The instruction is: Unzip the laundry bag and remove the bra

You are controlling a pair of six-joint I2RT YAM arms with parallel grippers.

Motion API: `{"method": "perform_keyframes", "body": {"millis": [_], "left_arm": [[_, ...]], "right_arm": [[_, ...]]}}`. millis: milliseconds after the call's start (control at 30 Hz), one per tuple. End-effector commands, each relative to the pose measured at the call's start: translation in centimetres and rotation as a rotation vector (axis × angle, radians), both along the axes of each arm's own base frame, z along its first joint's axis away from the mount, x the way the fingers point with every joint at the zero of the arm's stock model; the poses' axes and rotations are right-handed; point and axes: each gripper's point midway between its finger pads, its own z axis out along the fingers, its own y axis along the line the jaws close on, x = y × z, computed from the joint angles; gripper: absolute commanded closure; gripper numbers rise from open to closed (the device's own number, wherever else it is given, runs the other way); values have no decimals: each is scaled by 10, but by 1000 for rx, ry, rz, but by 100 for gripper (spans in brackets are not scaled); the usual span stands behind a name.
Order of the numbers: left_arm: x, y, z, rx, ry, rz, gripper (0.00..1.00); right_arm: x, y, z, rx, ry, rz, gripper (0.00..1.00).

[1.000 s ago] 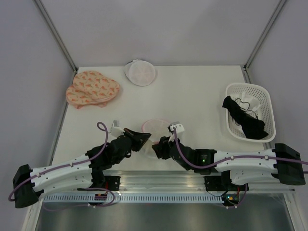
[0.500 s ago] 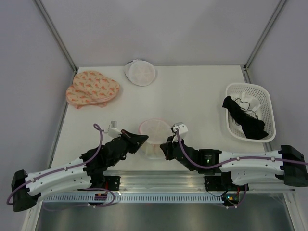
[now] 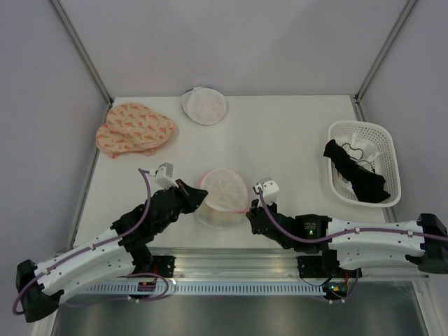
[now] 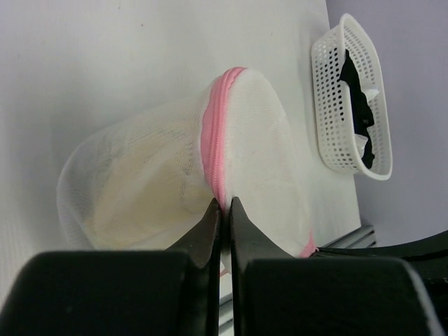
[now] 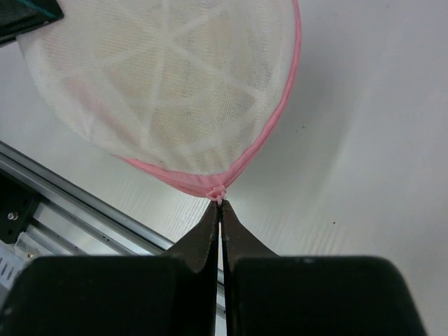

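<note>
Tabletop [image 3: 280, 140]: left fingers [image 4: 203, 238], right fingers [image 5: 204, 238] pinch laundry bag [image 3: 222, 192] (pink zipper [image 4: 213, 140]).

The laundry bag [image 3: 222, 189] is sheer mesh cloth, the basket [image 3: 357, 124] perforated plastic, the table [image 3: 280, 133] matt and smooth

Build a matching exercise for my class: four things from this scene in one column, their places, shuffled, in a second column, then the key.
Things
1. pink-zipped laundry bag
2. white basket
3. peach patterned garment
4. plain white mesh bag

Places
A. far-left corner
B. far edge, middle
C. right side, holding black clothing
D. nearest the front edge, middle

Pairs: 1-D, 2-C, 3-A, 4-B
</note>
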Motion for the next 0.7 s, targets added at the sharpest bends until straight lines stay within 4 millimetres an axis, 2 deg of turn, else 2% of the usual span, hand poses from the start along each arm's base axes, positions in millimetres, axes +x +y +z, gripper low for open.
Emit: {"method": "perform_keyframes", "body": {"millis": [0, 33, 67, 100, 133, 167, 200, 233, 267, 300, 367, 400, 433, 467, 500, 533, 567, 600, 633, 667], "left_arm": [[26, -16, 44, 38, -230, -113, 98], [28, -31, 31, 81, -225, -205, 98], [36, -37, 41, 75, -250, -225, 98], [51, -35, 42, 89, -251, -208, 98], [62, -43, 22, 148, -203, -240, 98], [76, -47, 35, 154, -232, -236, 98], [94, -44, 33, 178, -229, -211, 98], [108, -47, 18, 208, -190, -214, 98], [119, -55, 30, 187, -205, -235, 98], [129, -55, 31, 176, -203, -234, 98], [133, -68, 39, 132, -190, -273, 93], [131, -71, 41, 114, -186, -281, 82], [128, -72, 41, 81, -154, -275, 60], [125, -69, 38, 73, -134, -263, 53], [117, -67, 46, 55, -136, -252, 45], [115, -60, 45, 47, -111, -203, 31], [105, -54, 31, 71, -62, -191, 24], [94, -49, 39, 63, -67, -178, 20], [91, -43, 39, 45, -47, -135, 19], [79, -37, 24, 55, 3, -134, 18]], "right_arm": [[4, -17, 6, -75, -32, -14, 100], [3, -16, 6, -71, -31, -7, 100], [2, -15, 7, -66, -33, 1, 100], [2, -14, 8, -61, -32, 8, 99], [-1, -12, 7, -55, -24, 26, 100], [-2, -10, 8, -48, -20, 37, 100], [-3, -7, 9, -36, -20, 45, 99], [-6, -4, 7, -27, -8, 66, 100], [-7, -2, 7, -22, -7, 72, 99], [-7, 1, 9, -4, -9, 73, 100], [-7, 4, 5, -1, -5, 76, 99], [-7, 6, 5, 9, -7, 76, 99], [-6, 8, 2, 4, -6, 76, 100], [-6, 10, 2, 5, -7, 77, 100], [-4, 12, 3, 11, -13, 75, 100], [-3, 14, 3, 7, -19, 75, 100], [-3, 16, 1, -1, -20, 76, 100], [-1, 19, 2, 6, -26, 75, 99], [-1, 22, 4, 10, -29, 77, 99], [0, 24, 3, 0, -36, 83, 100]]}}
